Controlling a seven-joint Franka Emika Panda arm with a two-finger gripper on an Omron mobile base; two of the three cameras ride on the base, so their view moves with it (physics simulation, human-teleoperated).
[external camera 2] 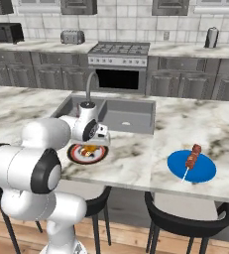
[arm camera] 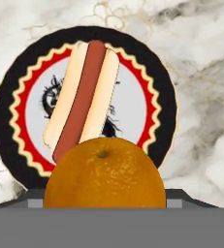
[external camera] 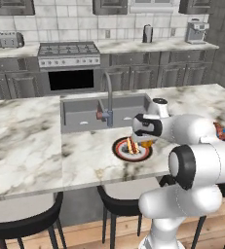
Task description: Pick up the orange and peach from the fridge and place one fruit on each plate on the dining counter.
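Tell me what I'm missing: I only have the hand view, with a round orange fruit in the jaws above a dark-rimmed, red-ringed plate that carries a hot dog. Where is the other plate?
Observer: A solid blue round plate lies on the same marbled stone counter, off to the robot's right of your dark-rimmed plate.
Operator: Is it free?
Observer: No, a brown-red sausage on a stick lies across it.
Operator: Anything near my plate?
Observer: The inset grey sink starts just beyond it, with the curved tap at its near edge.
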